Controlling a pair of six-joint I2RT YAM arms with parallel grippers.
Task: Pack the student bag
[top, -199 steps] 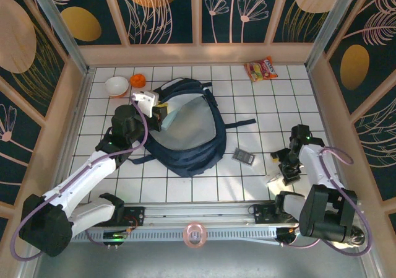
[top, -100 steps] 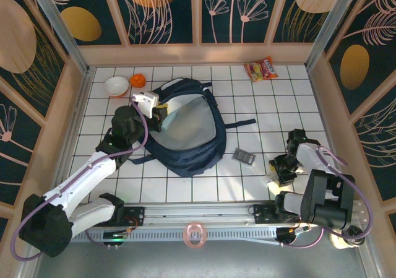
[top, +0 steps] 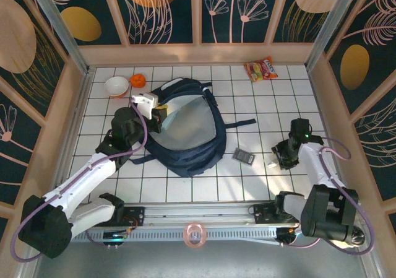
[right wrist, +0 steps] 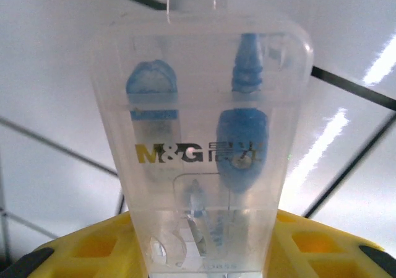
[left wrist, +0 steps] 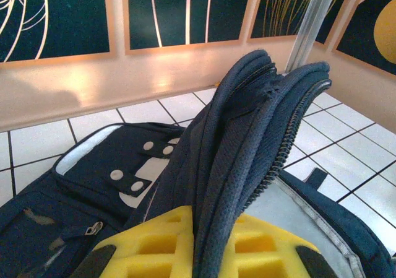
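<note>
My left gripper [top: 158,113] pinches the raised zipper rim of the one student bag [top: 185,132], which lies open mid-table. My right gripper [top: 278,160] grasps one clear M&G pack [right wrist: 201,148]. Elsewhere there is one bowl [top: 116,86], one snack packet [top: 261,69] and one dark card [top: 244,157].

Student bag [left wrist: 247,123] was seen as coarse-woven navy cloth, matt. Its lining [left wrist: 291,213] was seen smoother, pale grey. Clear case [right wrist: 198,135] marked M&G was noted as glossy transparent plastic. White table tiles [right wrist: 55,73] were seen smooth and glossy, light strips reflected.
</note>
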